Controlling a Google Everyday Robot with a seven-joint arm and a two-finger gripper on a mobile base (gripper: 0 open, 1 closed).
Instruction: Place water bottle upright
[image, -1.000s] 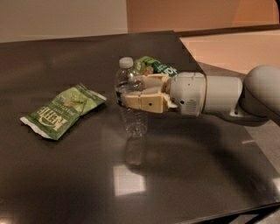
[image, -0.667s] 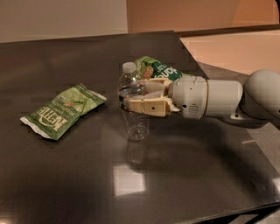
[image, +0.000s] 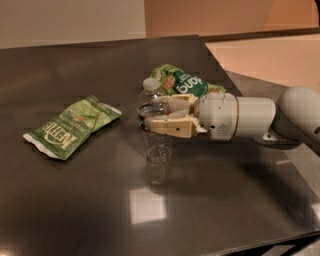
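Bottle (image: 156, 146) stands upright on the dark table (image: 90, 205), near its middle, with its base on the glossy top and its white cap (image: 150, 84) uppermost. The claw (image: 148, 116) reaches in from the right, roughly level with the table, and is opening around the bottle's middle. Its two tan fingers (image: 172, 128) lie one along the far side and one along the near side, and the bottle's clear plastic shows between them. The clear ribbed lower body shows below the fingers, and the neck and cap rise above them. Behind the fingers sits a round white wrist (image: 235, 117), and the pale arm (image: 300, 117) runs off the right edge.

A green bag (image: 72, 127) lies flat on the table well to the left of the bottle. It is turned at a slant with its printed face up. A second bag (image: 182, 82), green with white lettering, lies just behind the bottle and the claw, and its near edge is hidden by the far finger and the wrist. Whether it touches the bottle cannot be told.

A faint reflection of the bottle stretches toward the near edge from its base, and a pale square glare (image: 147, 205) sits on the table in front of it.
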